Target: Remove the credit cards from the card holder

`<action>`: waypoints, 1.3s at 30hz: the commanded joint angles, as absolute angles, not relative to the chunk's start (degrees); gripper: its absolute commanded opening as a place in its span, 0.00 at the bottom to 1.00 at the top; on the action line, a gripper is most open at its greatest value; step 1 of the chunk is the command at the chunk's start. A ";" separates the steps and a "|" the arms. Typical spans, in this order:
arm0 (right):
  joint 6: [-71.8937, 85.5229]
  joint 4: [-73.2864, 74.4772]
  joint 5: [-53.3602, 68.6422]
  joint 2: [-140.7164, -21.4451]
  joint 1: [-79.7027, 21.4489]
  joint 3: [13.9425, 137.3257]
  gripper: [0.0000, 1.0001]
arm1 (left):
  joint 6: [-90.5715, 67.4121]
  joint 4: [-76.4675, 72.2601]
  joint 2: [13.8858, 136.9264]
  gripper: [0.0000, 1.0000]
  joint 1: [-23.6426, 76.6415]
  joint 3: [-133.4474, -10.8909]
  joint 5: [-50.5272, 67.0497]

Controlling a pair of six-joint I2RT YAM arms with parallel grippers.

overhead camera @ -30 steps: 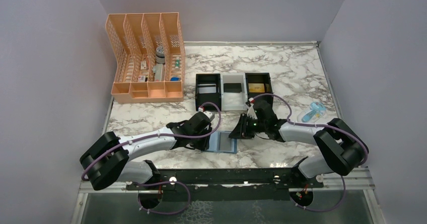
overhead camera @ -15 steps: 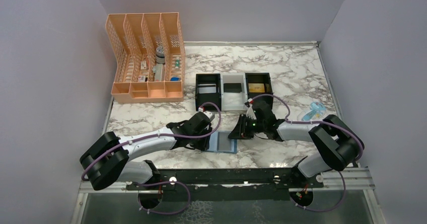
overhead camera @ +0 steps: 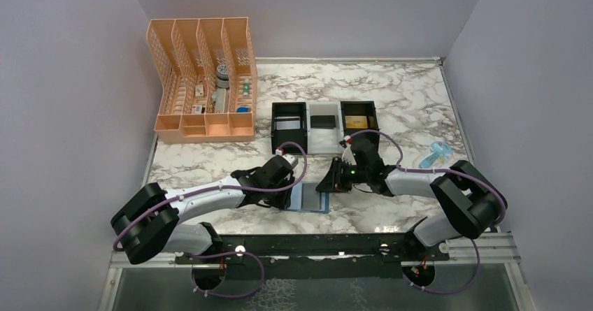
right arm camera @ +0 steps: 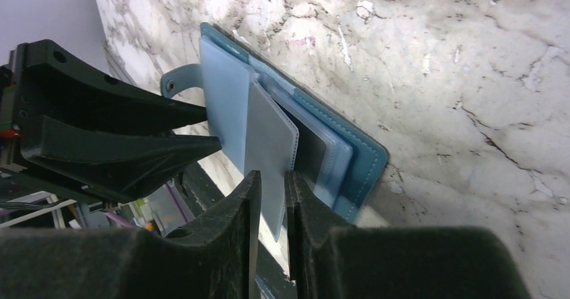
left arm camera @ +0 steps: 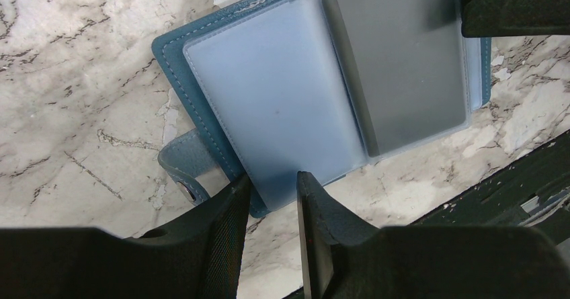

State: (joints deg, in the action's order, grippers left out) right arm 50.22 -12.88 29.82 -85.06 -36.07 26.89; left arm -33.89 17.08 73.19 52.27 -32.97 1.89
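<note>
The card holder (overhead camera: 311, 200), a teal-blue wallet, lies open on the marble between both grippers. Its clear pocket panels (left arm camera: 269, 97) are fanned out. My left gripper (left arm camera: 272, 181) stands a little open, fingertips over the wallet's near left corner (overhead camera: 292, 191). My right gripper (right arm camera: 272, 178) is slightly open around a grey pocket panel (right arm camera: 272, 144) raised off the cover (right arm camera: 366, 161), at the wallet's right edge (overhead camera: 329, 185). Some credit cards lie in the tray (overhead camera: 324, 145) behind: silver (overhead camera: 287, 124), black (overhead camera: 322, 121), gold (overhead camera: 356, 121). A dark card shows in the pocket under the raised panel.
A peach mesh desk organizer (overhead camera: 203, 80) stands at the back left. A small light-blue object (overhead camera: 433, 157) lies behind the right arm. The black mounting rail (overhead camera: 315, 244) runs along the near table edge, just in front of the wallet.
The right arm's elbow has shifted slightly and its gripper has edged a touch left. The wallet and the left gripper stay where they were.
</note>
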 commanded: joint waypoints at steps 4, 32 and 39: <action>51.98 -17.03 33.50 -83.93 -36.56 27.86 0.20 | -34.49 15.75 73.82 0.35 52.90 -32.19 2.21; 56.91 -28.57 40.67 -88.66 -36.61 28.79 0.20 | -37.67 11.18 73.47 0.34 53.65 -31.92 4.75; 57.04 -28.83 40.94 -89.31 -36.65 28.45 0.21 | -38.05 10.57 73.56 0.34 54.04 -31.97 4.97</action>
State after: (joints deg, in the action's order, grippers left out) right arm 56.80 -27.11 39.35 -88.33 -36.07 27.83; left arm -37.10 12.86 73.32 53.41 -32.71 3.55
